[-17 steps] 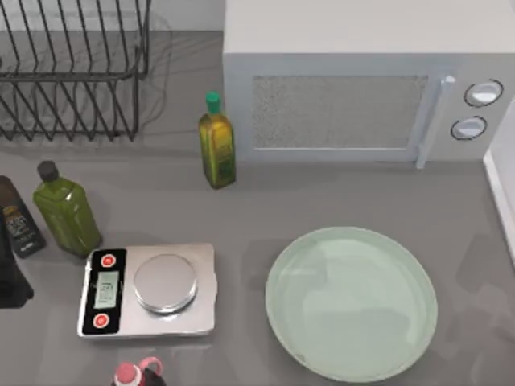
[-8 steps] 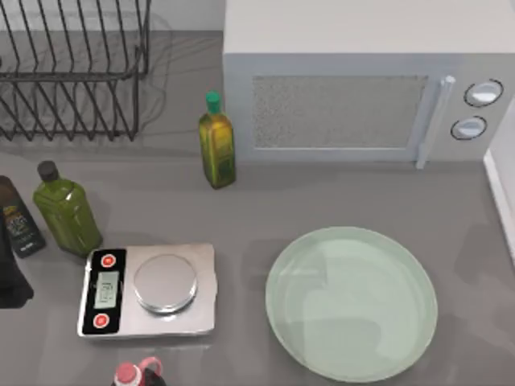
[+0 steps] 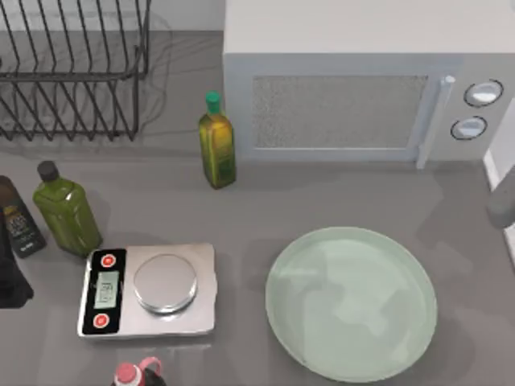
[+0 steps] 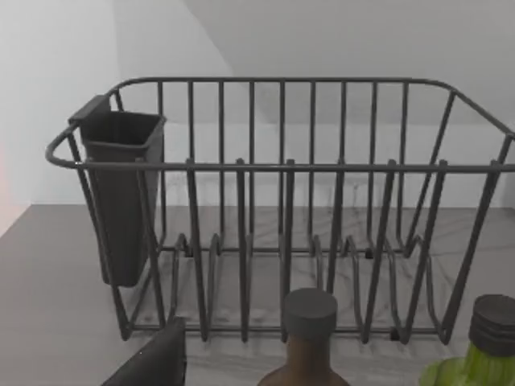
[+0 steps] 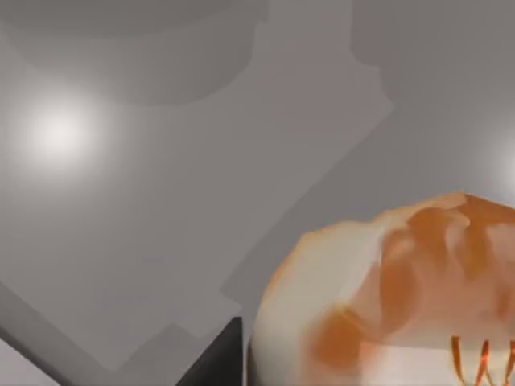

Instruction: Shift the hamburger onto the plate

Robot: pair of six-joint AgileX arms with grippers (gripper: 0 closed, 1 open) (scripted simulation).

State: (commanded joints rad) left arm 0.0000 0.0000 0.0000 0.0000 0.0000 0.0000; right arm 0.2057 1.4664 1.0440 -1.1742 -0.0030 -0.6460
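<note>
Tan-orange hamburger (image 5: pixel 394 297) sits close under the right wrist camera, seemingly held, though I cannot tell the fingers' state. Carry it level over the plate (image 3: pixel 352 301), mid-desk, and lower gently. Left arm stays parked.

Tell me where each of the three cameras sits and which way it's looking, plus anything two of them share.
Top view: above the table, looking down on the plate, scale, microwave and dish rack; part of an arm shows at the right edge.
Left wrist view: on the left arm, facing the dish rack past two bottle tops; a dark gripper part shows at the bottom.
Right wrist view: on the right arm, close over the hamburger and grey table.
Shared: the top and left wrist views both show the dish rack.
</note>
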